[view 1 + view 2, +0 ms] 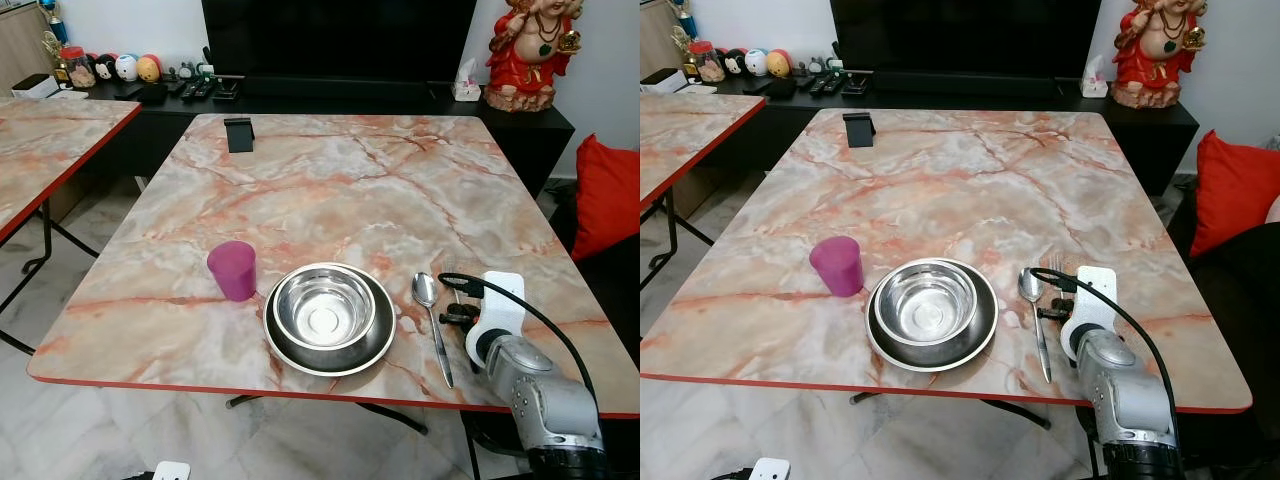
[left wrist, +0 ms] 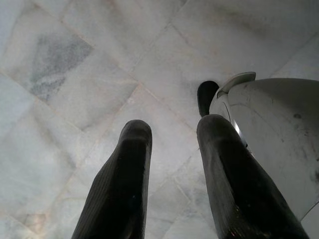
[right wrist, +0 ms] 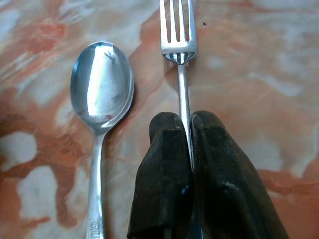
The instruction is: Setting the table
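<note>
Underfoot, pale grey-white marble floor tiles [image 2: 75, 79] spread beneath the left gripper [image 2: 172, 144], which hangs idle beside the robot's body with its two black fingers parted and nothing between them. Above that floor stands the table [image 1: 330, 180], a folding one with a marble-pattern top veined in pink and orange and a red edge along its rim. On its near part sits a pink cup [image 1: 233, 270], and just right of it a steel bowl [image 1: 324, 305] nested in a dark-rimmed plate [image 1: 330, 355]. Right of the plate lies a spoon [image 1: 432, 320], bowl end away from the robot, handle pointing toward the near edge. Just beside the spoon lies the fork [image 3: 179, 45], tines away from the robot. The right gripper [image 3: 189, 134] is down at the tabletop there, its fingers pressed together on the fork's thin handle, so only a sliver of metal shows between them. A small black stand [image 1: 239, 134] sits at the far left of the tabletop. A second table [image 1: 50, 140] of the same pattern stands to the left. Along the back wall runs a low black cabinet [image 1: 400, 100] carrying a dark screen [image 1: 340, 40], remotes and small round figures at its left end, and a red-and-gold statue [image 1: 532, 50] at its right. A red cushion [image 1: 608, 195] rests at the far right.
</note>
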Controlling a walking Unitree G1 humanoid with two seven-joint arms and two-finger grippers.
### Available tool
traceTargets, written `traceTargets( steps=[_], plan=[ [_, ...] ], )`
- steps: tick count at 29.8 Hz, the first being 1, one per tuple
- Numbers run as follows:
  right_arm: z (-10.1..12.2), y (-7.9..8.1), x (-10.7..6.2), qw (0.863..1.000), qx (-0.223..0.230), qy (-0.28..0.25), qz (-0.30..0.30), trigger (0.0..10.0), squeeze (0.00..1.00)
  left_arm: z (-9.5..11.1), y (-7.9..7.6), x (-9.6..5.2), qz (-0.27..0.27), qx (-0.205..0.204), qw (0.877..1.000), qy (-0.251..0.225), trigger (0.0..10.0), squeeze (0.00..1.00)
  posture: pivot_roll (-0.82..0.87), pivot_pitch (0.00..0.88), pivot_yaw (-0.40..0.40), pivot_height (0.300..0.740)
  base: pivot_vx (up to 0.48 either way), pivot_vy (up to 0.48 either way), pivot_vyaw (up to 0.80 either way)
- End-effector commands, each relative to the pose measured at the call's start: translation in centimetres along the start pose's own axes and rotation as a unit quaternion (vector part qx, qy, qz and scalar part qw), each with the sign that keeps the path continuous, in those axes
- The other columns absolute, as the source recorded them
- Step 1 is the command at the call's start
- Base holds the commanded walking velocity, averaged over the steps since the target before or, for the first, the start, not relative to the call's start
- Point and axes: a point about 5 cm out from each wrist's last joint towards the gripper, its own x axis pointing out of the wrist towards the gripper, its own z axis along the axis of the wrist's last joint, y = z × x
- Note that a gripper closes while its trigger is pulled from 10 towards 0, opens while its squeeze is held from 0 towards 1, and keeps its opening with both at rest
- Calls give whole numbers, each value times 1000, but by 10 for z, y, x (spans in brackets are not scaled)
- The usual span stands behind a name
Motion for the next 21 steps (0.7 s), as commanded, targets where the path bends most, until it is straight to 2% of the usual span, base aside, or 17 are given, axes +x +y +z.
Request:
traceTargets(
  steps=[1, 5, 21],
  plan=[
    [-4, -2, 1, 1000, 2, 1, -5, 10000, 0, -3, 2, -1, 4, -1, 1000, 5, 10000, 0, 30, 0, 0, 707, 0, 0, 0],
    [-6, -1, 1, 1000, -13, -3, -3, 10000, 0, -4, 2, -1, 4, 1, 1000, 6, 10000, 0, 28, 0, 2, 707, 0, 0, 0],
    [-18, 3, 6, 1000, -2, -11, 6, 10000, 0, -5, 1, -1, 2, 4, 1000, 8, 10000, 0, 33, 0, 1, 707, 0, 0, 0]
  ],
)
